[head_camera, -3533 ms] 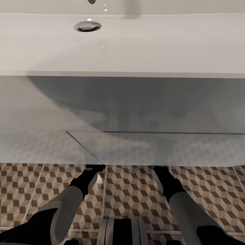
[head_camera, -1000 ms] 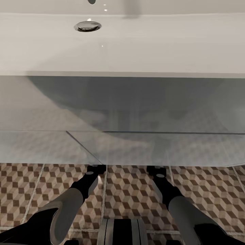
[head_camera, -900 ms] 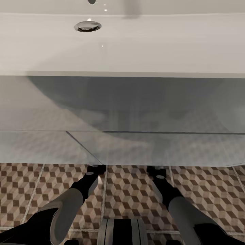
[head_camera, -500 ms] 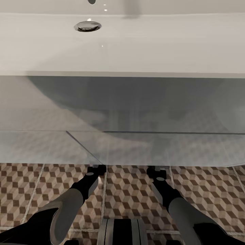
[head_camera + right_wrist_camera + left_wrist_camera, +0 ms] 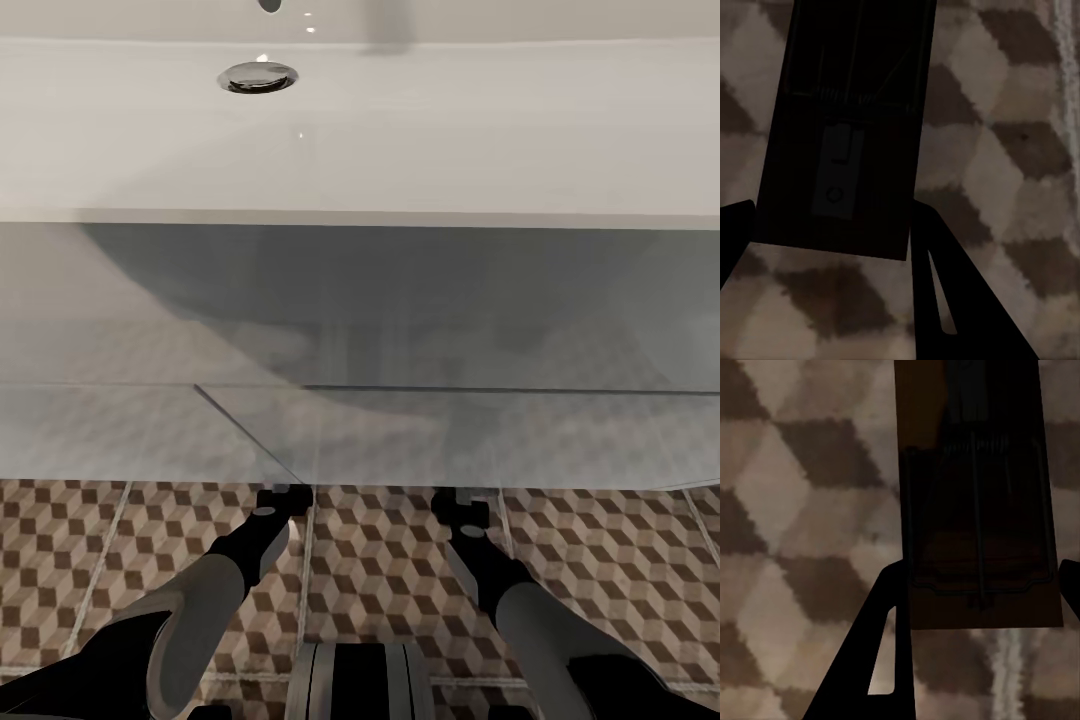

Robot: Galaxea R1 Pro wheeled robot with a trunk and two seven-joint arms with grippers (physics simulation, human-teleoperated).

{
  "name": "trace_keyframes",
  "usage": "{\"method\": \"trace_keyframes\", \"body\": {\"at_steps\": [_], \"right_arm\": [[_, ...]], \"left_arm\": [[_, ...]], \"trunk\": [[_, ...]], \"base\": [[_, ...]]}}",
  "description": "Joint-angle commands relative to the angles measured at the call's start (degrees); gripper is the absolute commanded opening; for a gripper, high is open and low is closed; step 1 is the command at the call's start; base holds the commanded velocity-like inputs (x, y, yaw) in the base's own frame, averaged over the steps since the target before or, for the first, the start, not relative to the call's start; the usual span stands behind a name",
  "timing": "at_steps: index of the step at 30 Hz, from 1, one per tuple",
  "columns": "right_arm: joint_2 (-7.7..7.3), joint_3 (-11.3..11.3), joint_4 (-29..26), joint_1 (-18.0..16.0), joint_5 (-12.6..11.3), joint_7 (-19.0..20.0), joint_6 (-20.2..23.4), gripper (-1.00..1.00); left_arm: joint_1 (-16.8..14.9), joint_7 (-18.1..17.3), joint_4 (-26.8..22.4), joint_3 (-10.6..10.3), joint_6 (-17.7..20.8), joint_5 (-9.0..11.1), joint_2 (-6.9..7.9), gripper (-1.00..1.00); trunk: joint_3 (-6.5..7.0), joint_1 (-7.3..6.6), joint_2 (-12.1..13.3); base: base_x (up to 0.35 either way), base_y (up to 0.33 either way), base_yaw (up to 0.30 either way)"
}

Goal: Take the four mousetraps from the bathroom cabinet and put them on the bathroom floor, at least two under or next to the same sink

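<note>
Left wrist view: left pincer (image 5: pixel 979 607) spread around mousetrap (image 5: pixel 975 495); right pincer (image 5: pixel 832 232) likewise around second mousetrap (image 5: pixel 851 127).

Two mousetraps on cube-pattern floor, under the sink

Left wrist view: tan mousetrap (image 5: pixel 979 502) flat, dark spring wire on top, lying over the bathroom floor (image 5: pixel 802 510) (contact unclear, heavy shade). Right wrist view: second mousetrap (image 5: pixel 851 127) very dark, pale metal tab showing, slightly tilted in view. Head view: wide white bathroom sink (image 5: pixel 400 130), chrome drain, floor tiles below.
</note>
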Motion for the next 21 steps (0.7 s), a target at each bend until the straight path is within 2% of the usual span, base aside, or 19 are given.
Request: {"method": "trace_keyframes", "body": {"at_steps": [1, 21], "right_arm": [[0.00, 0.17, 0.19, -0.03, -0.11, -0.27, -0.44, -1.00], [0.07, 0.17, 1.79, -0.03, -0.08, -0.27, -4.76, -1.00]], "left_arm": [[-0.02, 0.12, -0.01, 0.44, 0.01, -0.61, -0.06, -1.00], [-0.02, 0.12, -0.08, 0.43, -0.23, -0.76, -0.12, -1.00]], "trunk": [[-0.03, -0.01, -0.01], [-0.03, -0.01, -0.01]], "base": [[0.000, 0.000, 0.000], [0.000, 0.000, 0.000]]}}
